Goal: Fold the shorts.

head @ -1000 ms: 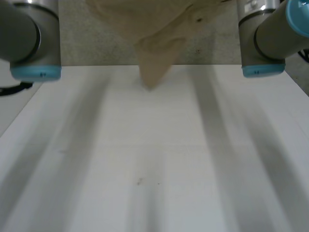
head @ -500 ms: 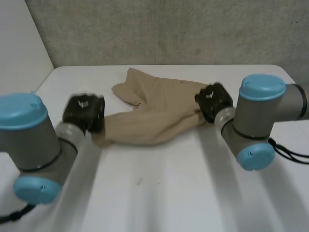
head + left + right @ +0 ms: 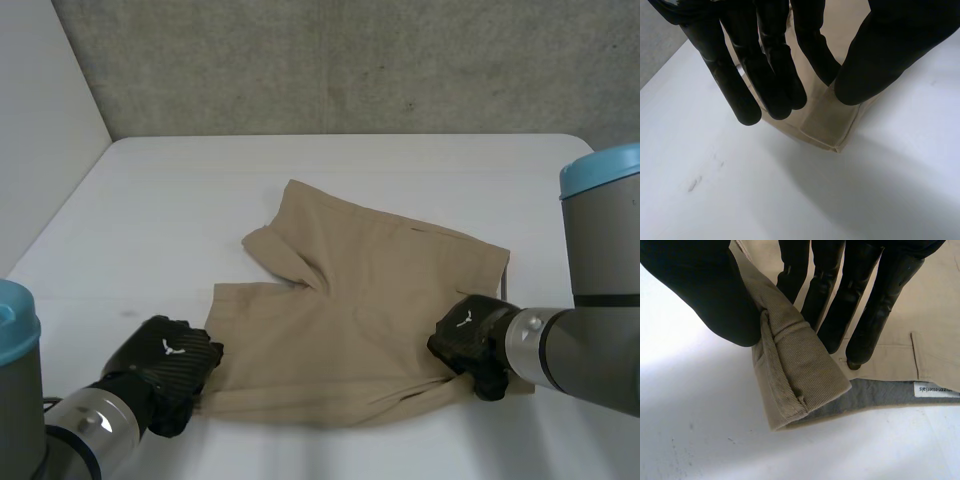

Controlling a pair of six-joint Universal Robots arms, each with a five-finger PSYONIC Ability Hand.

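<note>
The khaki shorts (image 3: 370,300) lie spread on the white table (image 3: 200,190), waistband (image 3: 330,405) along the right edge and legs pointing left. The right hand holds one end of that waistband and the left holds the hem of the near leg, which looks like the grip for pulling the cloth flat and square before the first fold.

The left hand (image 3: 165,365) has its fingers (image 3: 770,75) nearly straight and its thumb (image 3: 875,60) closed against them, with a corner of the near leg's hem (image 3: 827,125) pinched between; the corner's tip pokes out just past the fingertips, close over the table.

The right hand (image 3: 470,340) clamps the waistband corner. Its thumb (image 3: 705,295) presses the outer side and its fingers (image 3: 860,305) bear on the fabric opposite, so the corner (image 3: 800,375) is rolled over itself between them. Beside the fingertips the grey lining (image 3: 880,392) and a small white label (image 3: 935,389) show, so the waistband is turned back there.

The far left leg carries a crease near the crotch. I judge the task barely begun: the shorts are laid out, not yet folded, and that rolled corner may need flattening.
</note>
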